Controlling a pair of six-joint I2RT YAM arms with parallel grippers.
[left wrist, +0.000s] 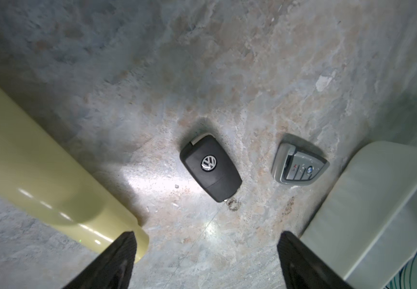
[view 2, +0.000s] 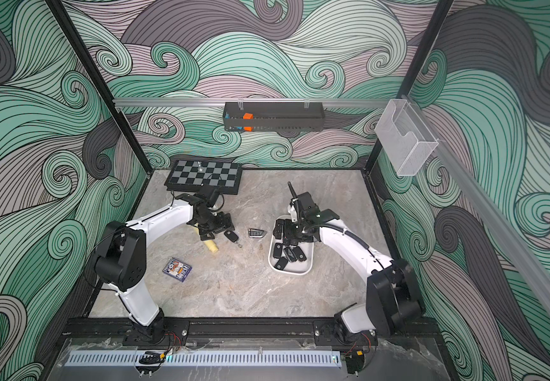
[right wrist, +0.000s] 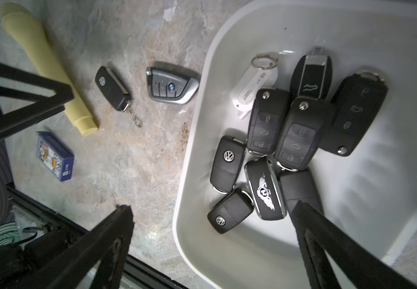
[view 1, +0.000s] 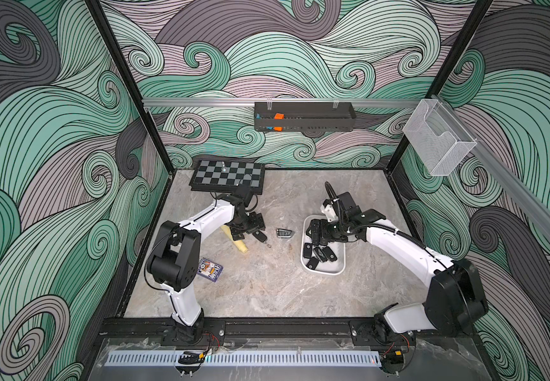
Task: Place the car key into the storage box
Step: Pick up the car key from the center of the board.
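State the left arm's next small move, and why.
Probably lower the left gripper around the black Volkswagen flip key: its jaws stand open and empty, and that key lies on the marble tabletop just ahead of them, outside the white plastic storage box.

A chessboard [view 1: 227, 178] lies left of frame centre, a pale yellow tube [view 1: 241, 248] and a blue card pack [view 1: 210, 269] below it. A black tray [view 1: 319, 122] holding an orange block [view 1: 278, 116] hangs upper centre, a mesh basket [view 1: 438, 145] upper right.
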